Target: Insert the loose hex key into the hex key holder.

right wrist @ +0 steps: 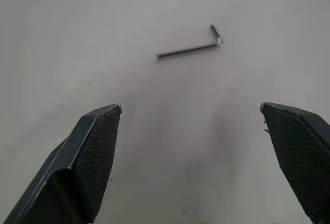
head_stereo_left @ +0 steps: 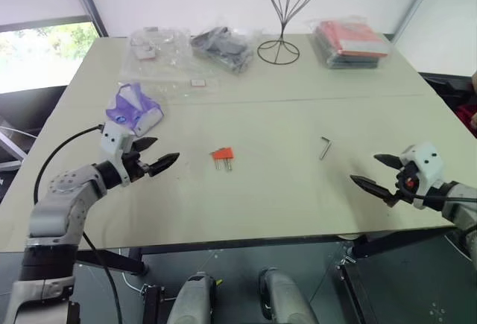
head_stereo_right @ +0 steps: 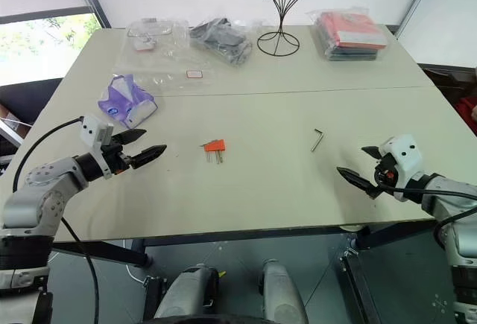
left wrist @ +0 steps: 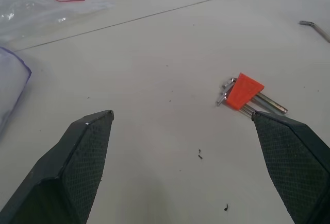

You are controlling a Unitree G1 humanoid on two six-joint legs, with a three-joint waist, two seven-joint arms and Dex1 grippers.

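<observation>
The orange-red hex key holder (head_stereo_left: 222, 155) lies flat near the middle of the table, thin silver keys sticking out toward the front edge; the left wrist view shows the holder (left wrist: 244, 92) ahead of the fingers. The loose hex key (head_stereo_left: 324, 147), a thin grey L-shaped rod, rests to its right and appears again as the hex key (right wrist: 190, 49). My left gripper (head_stereo_left: 159, 154) hovers open left of the holder with nothing between its fingers. My right gripper (head_stereo_left: 374, 171) stands open near the front right edge, short of the loose key and empty.
A purple-and-white packet (head_stereo_left: 135, 109) lies just behind my left gripper. Clear plastic bags (head_stereo_left: 160, 57), a dark bundle (head_stereo_left: 223, 46), a wire stand (head_stereo_left: 280, 41) and a red-and-grey stack (head_stereo_left: 349, 41) line the far side of the table (head_stereo_left: 283, 205).
</observation>
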